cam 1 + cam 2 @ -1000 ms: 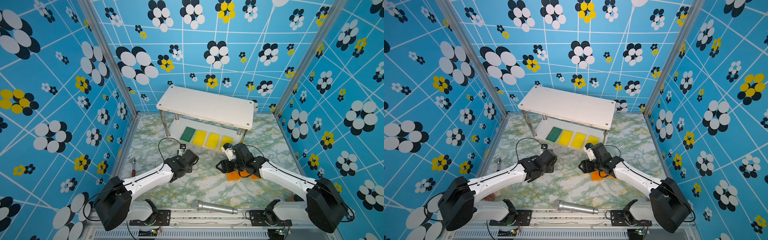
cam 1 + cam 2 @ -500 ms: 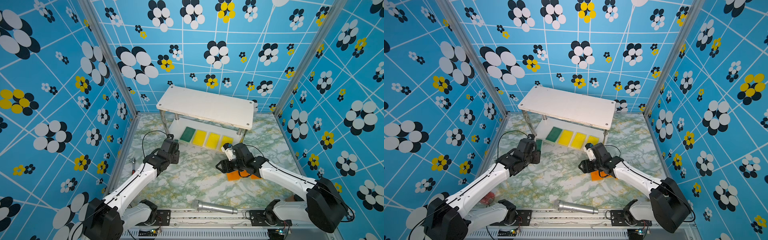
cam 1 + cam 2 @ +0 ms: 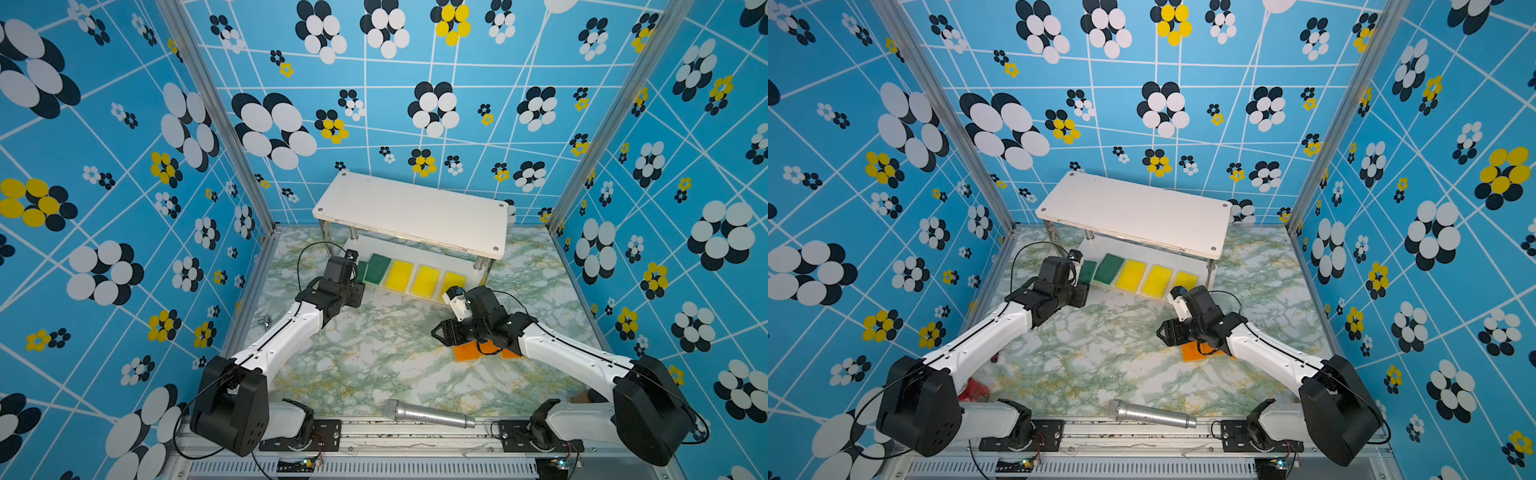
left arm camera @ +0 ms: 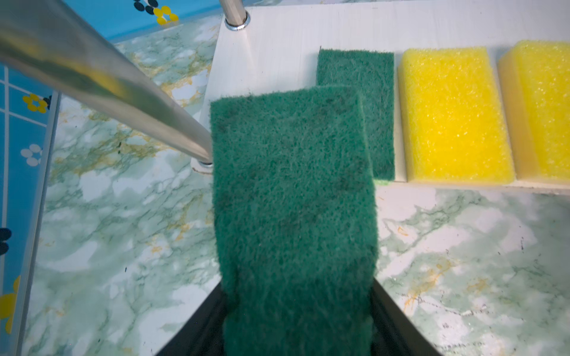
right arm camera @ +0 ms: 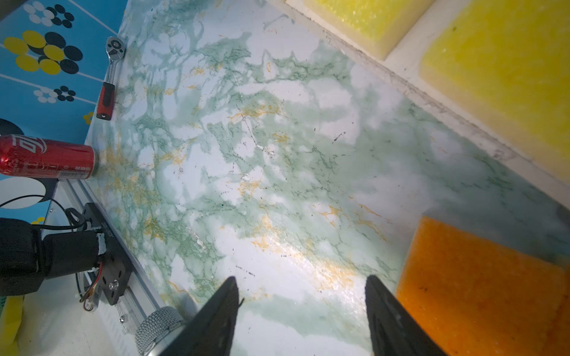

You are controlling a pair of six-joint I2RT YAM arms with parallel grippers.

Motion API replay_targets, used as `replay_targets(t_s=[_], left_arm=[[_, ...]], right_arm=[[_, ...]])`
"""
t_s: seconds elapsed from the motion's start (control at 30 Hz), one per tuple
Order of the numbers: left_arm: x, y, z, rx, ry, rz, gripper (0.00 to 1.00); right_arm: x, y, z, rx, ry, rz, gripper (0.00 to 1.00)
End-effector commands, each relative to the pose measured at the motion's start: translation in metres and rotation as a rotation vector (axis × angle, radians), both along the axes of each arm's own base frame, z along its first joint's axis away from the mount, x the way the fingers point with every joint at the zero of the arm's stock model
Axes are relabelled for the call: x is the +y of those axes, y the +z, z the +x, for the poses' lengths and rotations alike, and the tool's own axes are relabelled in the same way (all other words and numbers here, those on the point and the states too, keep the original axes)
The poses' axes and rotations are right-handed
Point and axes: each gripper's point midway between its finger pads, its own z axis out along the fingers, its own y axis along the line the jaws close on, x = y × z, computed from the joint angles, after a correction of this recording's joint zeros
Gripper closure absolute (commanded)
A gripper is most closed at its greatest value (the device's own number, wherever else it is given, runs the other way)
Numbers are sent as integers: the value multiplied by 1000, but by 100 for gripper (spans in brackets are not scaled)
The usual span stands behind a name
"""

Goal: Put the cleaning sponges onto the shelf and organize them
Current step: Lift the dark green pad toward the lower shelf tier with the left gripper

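Observation:
The shelf [image 3: 411, 212] [image 3: 1133, 212] stands at the back. Its lower board [image 4: 277, 40] carries a dark green sponge [image 3: 379, 268] [image 4: 370, 80] and three yellow sponges [image 3: 399, 274] [image 3: 427, 280] [image 4: 453, 114] in a row. My left gripper [image 4: 296, 308] [image 3: 353, 268] is shut on a second dark green sponge [image 4: 293, 200] [image 3: 1088, 271]. That sponge's far end reaches over the board's left front corner, beside the first green one. My right gripper [image 5: 300, 280] [image 3: 440, 332] hangs open and empty over the table, next to orange sponges [image 5: 481, 292] [image 3: 469, 352] lying flat.
A shiny shelf post [image 4: 123, 92] rises close beside the held sponge. A silver microphone [image 3: 428, 413] lies along the table's front edge. A red can [image 5: 49, 157] [image 3: 973, 390] and a ratchet wrench [image 5: 109, 80] lie at the left wall.
The left gripper has moved from the table's middle toward the left end of the shelf's lower board, with the green sponge now at its tip. The right arm has not moved.

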Motion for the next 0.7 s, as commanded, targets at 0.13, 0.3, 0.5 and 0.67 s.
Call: replay_targets(t_s=[0.13,0.3,0.5,0.67], left_arm=[[0,1,40,-51,-45,37,40],[3,-11,55,-49,-33,3,41],[9,-15,68,-55,-9,-15,42],[18,-17,76,-66,21,1,42]], right_arm=[[-5,6,-1,-20,-27,24,33],[-7,7,-2,-22,-32,20,33],[-8,8,-3,-20,-36,22,33],[-9,9,-3,-25,-43,24,33]])
